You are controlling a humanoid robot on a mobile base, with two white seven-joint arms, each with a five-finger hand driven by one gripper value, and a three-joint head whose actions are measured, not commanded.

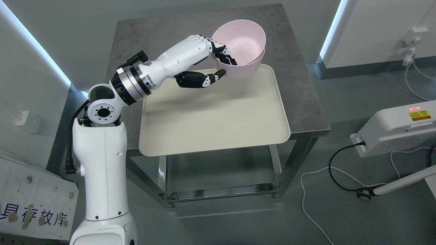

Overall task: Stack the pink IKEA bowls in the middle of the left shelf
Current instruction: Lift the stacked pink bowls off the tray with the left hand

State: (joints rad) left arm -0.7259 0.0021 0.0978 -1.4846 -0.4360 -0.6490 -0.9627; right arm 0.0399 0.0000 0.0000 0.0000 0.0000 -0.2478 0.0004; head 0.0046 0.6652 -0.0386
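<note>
Head view shows our left hand (218, 59) reaching out from the lower left, over the far edge of the tray (211, 122). Its fingers (226, 56) hook over the near rim of the pink bowls (240, 47) and dip inside, while the thumb (207, 79) lies underneath, against the outer wall at the bottom. So we read the hand as pinching the bowl rim between fingers and thumb, not spread and not simply curled on nothing.

The bowls are already nested: one sits inside the other, the upper rim showing just above the lower one. We judge that the stacking itself is done. The pair is held up above the far edge of the tray, tipped slightly toward the hand.

What seems left is the placing. The tray lies on a grey metal table (299, 92), and no shelf appears anywhere around the tray, so the shelf spot named in the task is out of sight. We would guess the stack has yet to be carried there, but nothing here confirms where that is.

Beyond the tray, on the floor to its right, stands a white machine (395, 131) with cables (335, 170) trailing from it. Our right arm does not show.
</note>
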